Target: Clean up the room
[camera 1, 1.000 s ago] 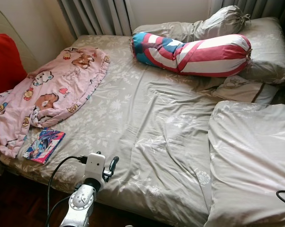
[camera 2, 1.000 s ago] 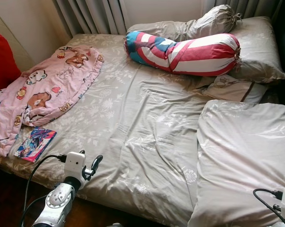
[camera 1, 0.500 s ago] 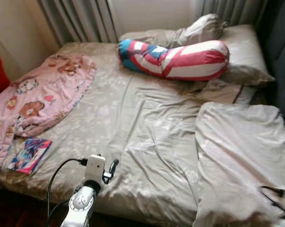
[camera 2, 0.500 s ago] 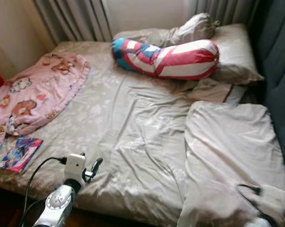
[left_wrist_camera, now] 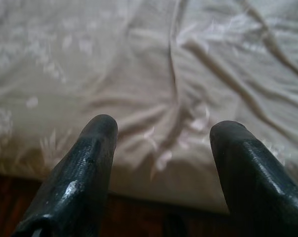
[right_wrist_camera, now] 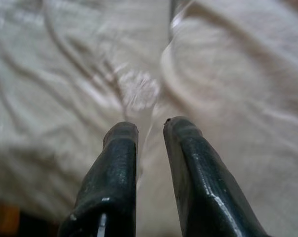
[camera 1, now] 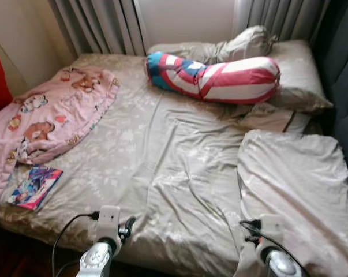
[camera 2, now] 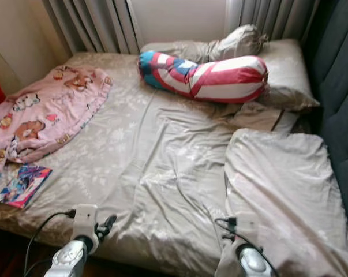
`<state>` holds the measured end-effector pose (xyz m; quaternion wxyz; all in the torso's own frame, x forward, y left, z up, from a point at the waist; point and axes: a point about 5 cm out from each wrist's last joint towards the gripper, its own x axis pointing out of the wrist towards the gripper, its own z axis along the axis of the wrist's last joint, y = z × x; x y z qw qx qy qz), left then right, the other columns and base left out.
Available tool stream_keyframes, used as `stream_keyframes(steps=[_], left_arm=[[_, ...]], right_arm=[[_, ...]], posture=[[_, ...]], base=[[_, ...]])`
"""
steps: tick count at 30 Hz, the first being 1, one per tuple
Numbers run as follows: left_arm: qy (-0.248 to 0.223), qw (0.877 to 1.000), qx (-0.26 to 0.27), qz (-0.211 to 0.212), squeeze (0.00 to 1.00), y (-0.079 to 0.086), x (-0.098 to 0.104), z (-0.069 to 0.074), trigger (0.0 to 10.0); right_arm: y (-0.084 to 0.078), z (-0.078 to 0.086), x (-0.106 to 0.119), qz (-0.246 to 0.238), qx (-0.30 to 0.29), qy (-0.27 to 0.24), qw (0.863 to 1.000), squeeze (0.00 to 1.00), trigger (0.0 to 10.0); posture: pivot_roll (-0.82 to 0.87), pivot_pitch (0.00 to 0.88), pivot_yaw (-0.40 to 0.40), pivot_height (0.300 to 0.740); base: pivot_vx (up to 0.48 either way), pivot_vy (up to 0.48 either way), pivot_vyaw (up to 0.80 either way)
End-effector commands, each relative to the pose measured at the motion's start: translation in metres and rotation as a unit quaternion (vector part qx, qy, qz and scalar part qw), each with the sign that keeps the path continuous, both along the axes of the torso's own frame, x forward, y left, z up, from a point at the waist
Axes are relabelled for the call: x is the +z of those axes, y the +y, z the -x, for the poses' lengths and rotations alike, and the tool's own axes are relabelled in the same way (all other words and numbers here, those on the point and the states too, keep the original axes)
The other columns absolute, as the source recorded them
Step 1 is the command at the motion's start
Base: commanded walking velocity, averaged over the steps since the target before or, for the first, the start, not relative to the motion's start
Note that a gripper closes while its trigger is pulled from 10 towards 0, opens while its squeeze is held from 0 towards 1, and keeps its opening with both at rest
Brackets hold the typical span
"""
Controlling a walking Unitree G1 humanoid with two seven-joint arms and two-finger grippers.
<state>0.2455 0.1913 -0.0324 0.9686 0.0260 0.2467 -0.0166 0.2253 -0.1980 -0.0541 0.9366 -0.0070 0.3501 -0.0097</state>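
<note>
Right gripper (right_wrist_camera: 149,129), fingers narrowly apart and clamped on nothing, poised over the left edge of the folded grey duvet (camera 1: 295,184) at near right; left gripper (left_wrist_camera: 162,133), fingers wide apart, over the near edge of the bed sheet (camera 1: 179,156). Farther out: striped bolster (camera 1: 220,78) far centre, pink blanket (camera 1: 52,115) far left, book (camera 1: 34,187) near left. Best taken by the duvet's thick folded edge, pinched deep, not the sheet below.
</note>
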Motion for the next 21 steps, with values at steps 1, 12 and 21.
stream_keyframes(steps=[1,12,21], left_arm=[[0.035,0.999,0.009,-0.003,0.00,0.004,-0.010,0.010,10.0],[0.119,0.992,0.026,-0.017,0.00,0.002,-0.027,0.025,10.0],[0.133,0.986,0.103,0.020,0.00,0.004,-0.031,0.029,10.0]], right_arm=[[0.002,0.006,-0.006,0.004,0.016,0.027,0.999,0.00,10.0],[0.003,0.013,-0.012,0.045,0.056,0.070,0.995,0.00,10.0],[0.009,0.010,-0.012,0.044,0.065,0.075,0.994,0.00,10.0]], posture=[[0.02,0.032,0.019,0.740],[0.03,0.000,-0.003,0.740],[0.04,0.000,-0.021,0.740]], base=[[0.000,0.000,0.00],[0.000,0.000,0.00],[0.000,0.000,0.00]])
